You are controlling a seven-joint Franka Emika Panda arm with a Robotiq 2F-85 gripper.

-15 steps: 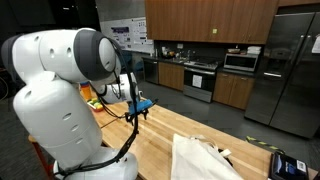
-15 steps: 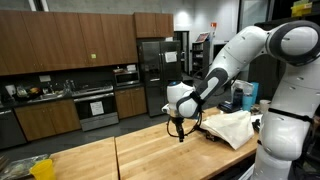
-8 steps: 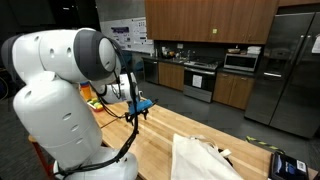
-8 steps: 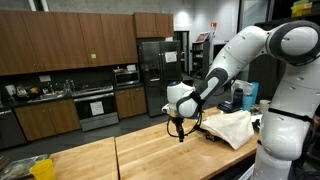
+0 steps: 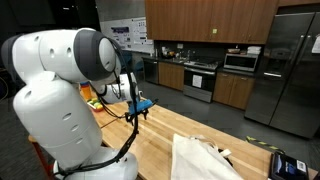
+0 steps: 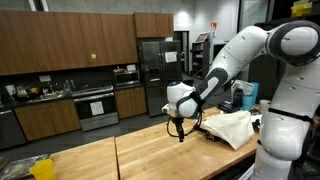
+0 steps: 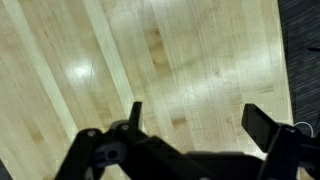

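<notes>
1. Here, the gripper (image 6: 179, 132) hangs from the bent arm well above the wooden table (image 6: 120, 158). Its jaws are spread wide and empty, and the wrist view shows the fingers (image 7: 260, 122) well apart with only bare planks between them.
2. To the gripper's right in an exterior view, a white cloth (image 6: 232, 128) lies crumpled on the table. It is near the fingertips but not touching them, and it is the closest thing to them.
3. The work in hand looks like a hover over open wood. It is done well by keeping the jaws level and released, holding the wrist square to the planks, and staying clear of the cloth's loose folds so nothing snags.
4. The surface is pale butcher block with long seams, and a spot of glare shows on it in the wrist view. A yellow object (image 6: 42, 168) sits at the table's near left corner, well apart from the gripper.
5. Beyond the table is a kitchen. From left to right there are dark wood cabinets (image 6: 60, 45), a stove (image 6: 95, 105) and a steel refrigerator (image 6: 150, 65) along the far wall.
</notes>
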